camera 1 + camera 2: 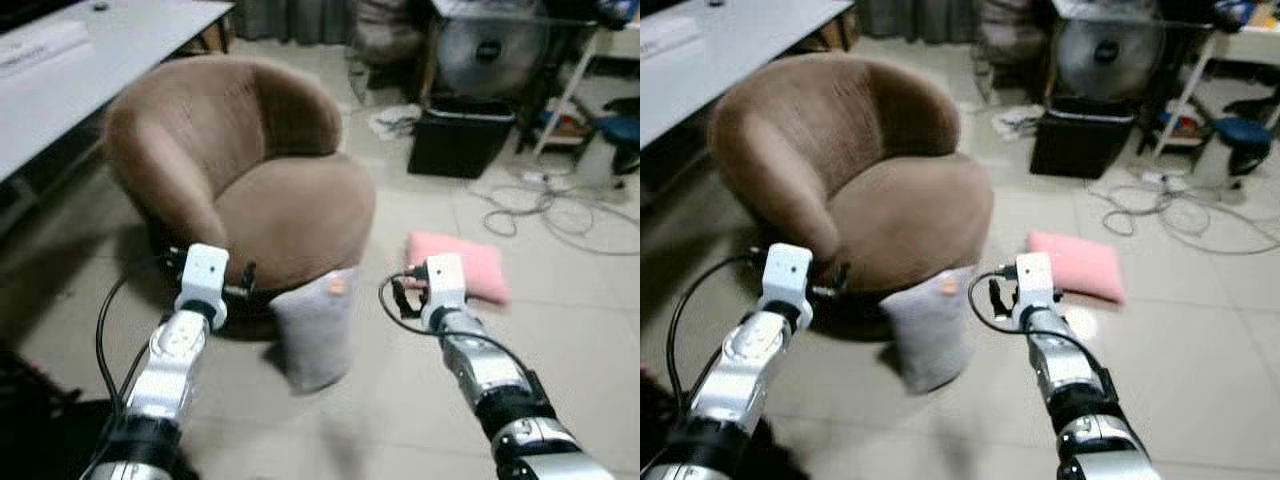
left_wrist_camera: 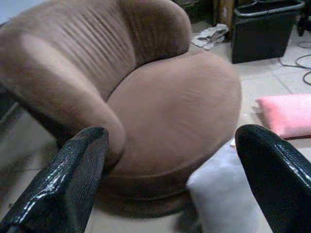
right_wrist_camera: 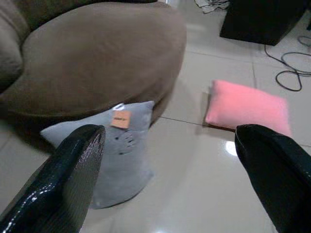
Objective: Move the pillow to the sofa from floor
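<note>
Sofa: a round brown sofa [image 1: 250, 170] with a curved back stands on the pale tiled floor [image 1: 400, 400]; it is the landmark for all that follows.
Grey pillow: a grey pillow [image 1: 315, 335] with a small orange tag stands on the floor, leaning against the sofa's front edge.
Pink pillow: a pink pillow [image 1: 460, 265] lies flat on the floor, near the sofa's front-right side and apart from it.
Left tool: the left tool [image 2: 170, 179] is held in front of the sofa, low by its left front edge, fingers spread wide apart and holding nothing.
Right tool: the right tool [image 3: 170, 174] is to the right of the sofa's front, between the grey pillow and the pink one, fingers wide apart and holding nothing.
Behind the sofa: a black box [image 1: 460, 140], a fan [image 1: 490, 50] and loose cables [image 1: 550, 205] to its right; a grey table [image 1: 90, 60] to its left.
</note>
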You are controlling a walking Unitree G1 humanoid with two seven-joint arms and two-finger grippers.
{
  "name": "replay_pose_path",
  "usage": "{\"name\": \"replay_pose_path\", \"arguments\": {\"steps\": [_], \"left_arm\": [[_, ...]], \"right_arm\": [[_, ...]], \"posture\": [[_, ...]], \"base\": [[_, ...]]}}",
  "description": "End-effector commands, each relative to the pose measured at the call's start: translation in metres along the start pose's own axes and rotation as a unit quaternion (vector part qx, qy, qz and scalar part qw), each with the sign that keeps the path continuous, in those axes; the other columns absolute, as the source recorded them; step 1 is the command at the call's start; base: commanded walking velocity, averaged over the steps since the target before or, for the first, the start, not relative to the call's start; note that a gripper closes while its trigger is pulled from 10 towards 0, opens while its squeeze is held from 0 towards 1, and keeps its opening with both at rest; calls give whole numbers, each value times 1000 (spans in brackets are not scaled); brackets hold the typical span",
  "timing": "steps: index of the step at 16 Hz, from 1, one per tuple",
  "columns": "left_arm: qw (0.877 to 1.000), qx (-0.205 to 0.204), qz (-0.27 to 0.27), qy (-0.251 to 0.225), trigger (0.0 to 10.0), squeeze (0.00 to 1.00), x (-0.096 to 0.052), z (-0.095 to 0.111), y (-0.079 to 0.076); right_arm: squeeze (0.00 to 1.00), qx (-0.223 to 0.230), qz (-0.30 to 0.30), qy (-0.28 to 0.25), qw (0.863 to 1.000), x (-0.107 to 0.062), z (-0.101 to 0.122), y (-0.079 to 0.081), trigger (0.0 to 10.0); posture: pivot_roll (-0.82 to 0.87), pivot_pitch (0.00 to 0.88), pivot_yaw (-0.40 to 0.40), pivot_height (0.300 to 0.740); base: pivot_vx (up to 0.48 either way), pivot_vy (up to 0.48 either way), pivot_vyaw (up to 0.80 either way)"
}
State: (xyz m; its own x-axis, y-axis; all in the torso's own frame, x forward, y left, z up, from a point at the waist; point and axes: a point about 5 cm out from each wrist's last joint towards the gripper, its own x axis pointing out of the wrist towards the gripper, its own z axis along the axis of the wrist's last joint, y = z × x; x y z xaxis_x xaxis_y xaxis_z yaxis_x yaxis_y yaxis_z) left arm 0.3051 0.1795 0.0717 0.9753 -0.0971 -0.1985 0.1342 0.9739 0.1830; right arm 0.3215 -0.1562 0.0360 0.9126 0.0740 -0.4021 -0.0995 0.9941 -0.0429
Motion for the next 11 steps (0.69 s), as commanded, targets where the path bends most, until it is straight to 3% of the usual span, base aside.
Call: {"name": "replay_pose_path", "arguments": {"steps": [1,5,11], "left_arm": [[1000,6,-11,-2,10000,0,1,2,-8],[1000,14,-15,-7,10000,0,1,2,-9],[1000,7,-14,-2,10000,0,1,1,-9]], "right_arm": [[0,-7,-9,0,1000,-1,0,-9,10000],[0,-7,-7,2,1000,-1,-2,-8,10000],[0,-7,-10,4,1000,-2,-5,-8,10000]], "posture": [[53,0,1,740],[56,0,4,740],[50,0,9,740]], "base": [[0,-480,0],[0,-465,0],[0,0,0]]}}
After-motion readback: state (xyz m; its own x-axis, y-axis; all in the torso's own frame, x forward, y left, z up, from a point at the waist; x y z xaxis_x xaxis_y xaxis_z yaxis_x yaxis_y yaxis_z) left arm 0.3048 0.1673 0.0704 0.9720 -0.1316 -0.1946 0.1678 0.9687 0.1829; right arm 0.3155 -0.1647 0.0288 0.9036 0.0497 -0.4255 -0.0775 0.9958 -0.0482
